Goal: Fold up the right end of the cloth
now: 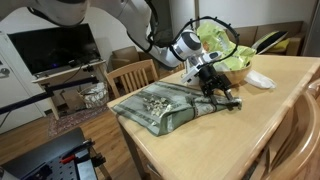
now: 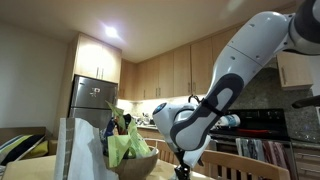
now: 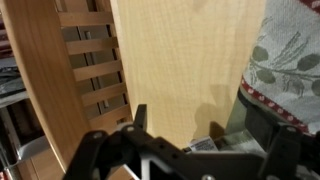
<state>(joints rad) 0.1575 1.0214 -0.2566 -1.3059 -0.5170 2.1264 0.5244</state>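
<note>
Cloth [image 1: 165, 108] whole in ext view; wrist view: just corner; claw [image 1: 222, 96] apart.

The white robot arm [image 2: 228, 85] curved from the upper right of the frame down to the lower centre, just beside a bowl [image 2: 135, 166] of green plastic bags [image 2: 125, 147] at lower left, with a steel refrigerator [image 2: 92, 100] and wooden cabinets [image 2: 165, 75] behind.

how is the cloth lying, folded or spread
Spread: the cloth lies open on the table, floral band showing, the end by the gripper folded over.
</note>
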